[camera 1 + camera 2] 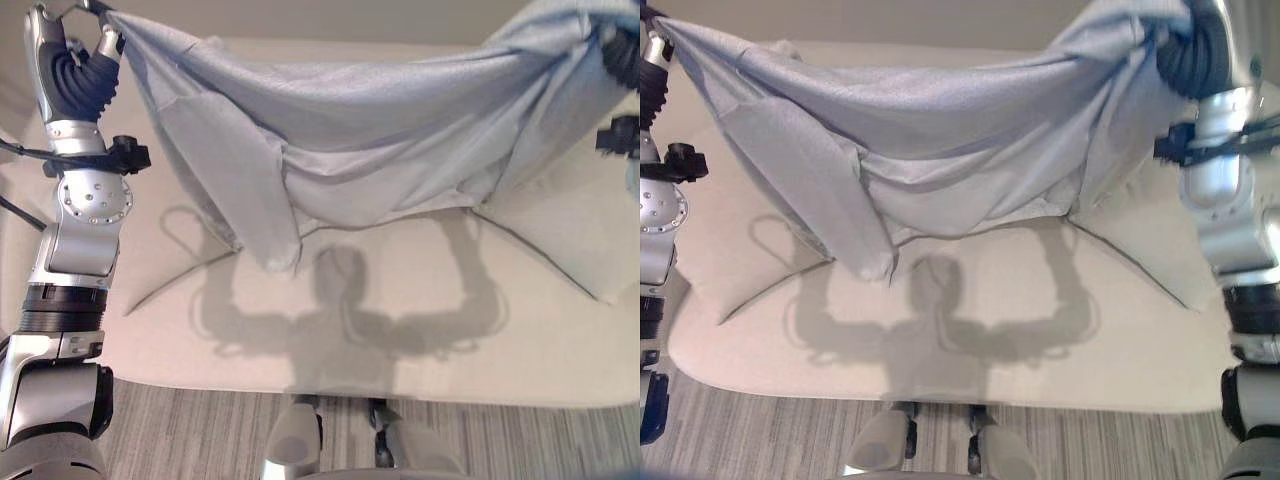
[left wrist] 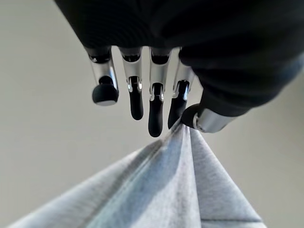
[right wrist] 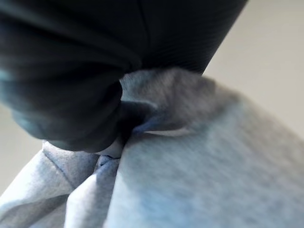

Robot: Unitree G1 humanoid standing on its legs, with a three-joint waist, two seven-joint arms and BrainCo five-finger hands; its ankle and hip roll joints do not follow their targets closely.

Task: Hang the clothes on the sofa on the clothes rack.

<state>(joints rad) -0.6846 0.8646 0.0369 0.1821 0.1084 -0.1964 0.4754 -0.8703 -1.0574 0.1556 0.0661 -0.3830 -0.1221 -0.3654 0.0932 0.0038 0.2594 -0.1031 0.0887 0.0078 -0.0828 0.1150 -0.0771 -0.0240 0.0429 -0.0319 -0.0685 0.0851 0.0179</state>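
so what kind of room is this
Probably a living room or lounge: a beige sofa with cushions stands on grey striped carpet, and a light grey garment is held up above it.

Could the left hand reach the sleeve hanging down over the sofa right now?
Probably not. The left hand is pinching one corner of the grey garment high up, so it is busy; the right hand holds the other end. The sleeve dangles freely above the sofa.
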